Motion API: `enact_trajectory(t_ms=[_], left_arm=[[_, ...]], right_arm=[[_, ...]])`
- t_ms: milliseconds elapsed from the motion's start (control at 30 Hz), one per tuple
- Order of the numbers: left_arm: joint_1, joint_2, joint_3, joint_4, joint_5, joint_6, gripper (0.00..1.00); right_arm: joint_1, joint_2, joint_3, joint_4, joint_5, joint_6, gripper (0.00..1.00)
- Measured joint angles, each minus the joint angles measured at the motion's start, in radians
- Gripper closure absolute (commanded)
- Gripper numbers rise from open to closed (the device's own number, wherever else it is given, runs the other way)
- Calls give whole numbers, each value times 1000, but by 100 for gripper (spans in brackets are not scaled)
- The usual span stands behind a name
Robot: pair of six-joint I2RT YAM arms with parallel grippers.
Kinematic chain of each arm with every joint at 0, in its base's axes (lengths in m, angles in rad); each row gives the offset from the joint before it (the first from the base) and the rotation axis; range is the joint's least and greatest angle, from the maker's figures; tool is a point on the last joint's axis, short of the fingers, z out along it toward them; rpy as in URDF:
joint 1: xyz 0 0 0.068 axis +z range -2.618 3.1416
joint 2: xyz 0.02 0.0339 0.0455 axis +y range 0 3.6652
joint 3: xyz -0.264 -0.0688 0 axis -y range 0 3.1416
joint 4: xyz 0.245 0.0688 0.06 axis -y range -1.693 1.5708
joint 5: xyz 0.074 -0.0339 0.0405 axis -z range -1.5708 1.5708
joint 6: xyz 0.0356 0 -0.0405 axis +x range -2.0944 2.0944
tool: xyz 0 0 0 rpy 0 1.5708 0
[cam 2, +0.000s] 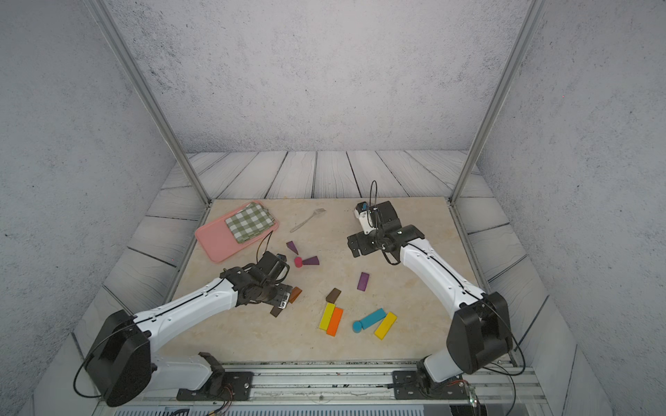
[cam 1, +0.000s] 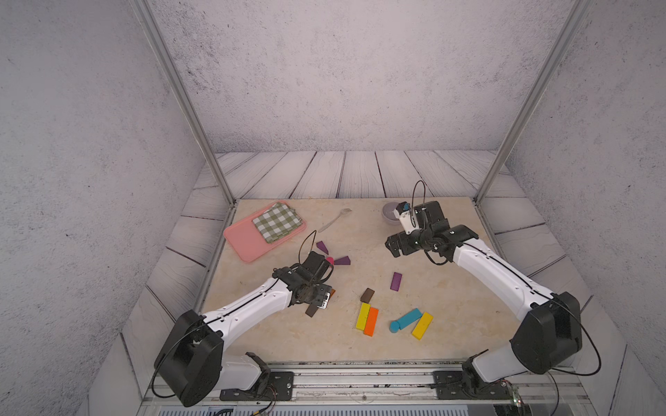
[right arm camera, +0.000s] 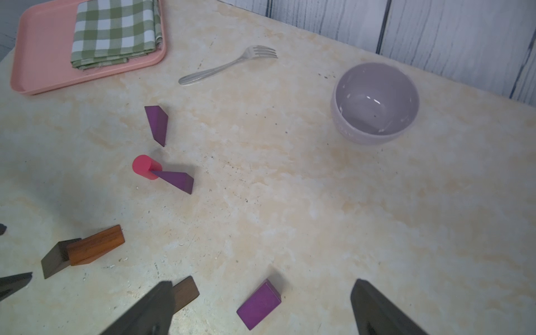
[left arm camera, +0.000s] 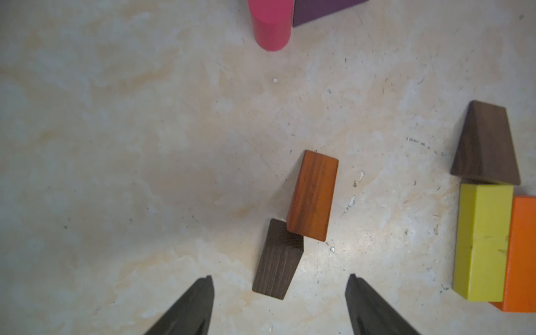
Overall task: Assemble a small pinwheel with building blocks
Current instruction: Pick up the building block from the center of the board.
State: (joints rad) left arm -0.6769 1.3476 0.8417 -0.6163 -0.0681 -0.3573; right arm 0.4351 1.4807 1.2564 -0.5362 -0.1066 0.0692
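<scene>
Two purple wedges (right arm camera: pixel 158 124) (right arm camera: pixel 175 180) point at the upright pink cylinder (right arm camera: pixel 143 166), apparently the pinwheel's hub. The left gripper (left arm camera: pixel 280 278) hangs open and empty over a dark brown block (left arm camera: pixel 278 261), probably the next blade. The right gripper (right arm camera: pixel 263 284) is open and empty too.

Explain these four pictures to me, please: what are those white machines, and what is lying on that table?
Those are two white robot arms, each ending in a two-fingered gripper. Two pictures look down from overhead; two come from cameras on the wrists. The left gripper and the right gripper both stand open, holding nothing. On the marbled table lie painted wooden blocks: a pink cylinder beside two purple wedges, brown wedges, flat yellow, orange and blue bars. Further back: a pink plastic tray with a green checked cloth, a metal fork and a lilac bowl.
</scene>
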Motion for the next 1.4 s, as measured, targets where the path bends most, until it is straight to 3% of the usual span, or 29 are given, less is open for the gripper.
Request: enact_trajectory(t_ms=[67,267,600,900,1000,1067,1200,1400], left_arm=[[-4,29,-6,0,18,-4,23],[0,134,-11,20,31,-48,40],[65,138,-70,104,50,-85,38],[71,187,-69,140,58,-71,64],[76,182,-69,143,65,-73,84],[82,169,-69,141,79,-72,92],[145,33,-69,133,112,-91,93],[249,-373,-126,314,71,-236,90]], right_arm=[[2,-2,-35,9,-18,28,1],[11,-2,-58,11,-54,62,1],[11,-2,-87,17,-77,73,1],[11,-2,-90,17,-89,80,1],[11,-2,-91,18,-107,80,1],[11,-2,-96,24,-130,79,1],[11,-23,-139,68,-202,81,1],[27,-53,-233,266,-430,162,0]])
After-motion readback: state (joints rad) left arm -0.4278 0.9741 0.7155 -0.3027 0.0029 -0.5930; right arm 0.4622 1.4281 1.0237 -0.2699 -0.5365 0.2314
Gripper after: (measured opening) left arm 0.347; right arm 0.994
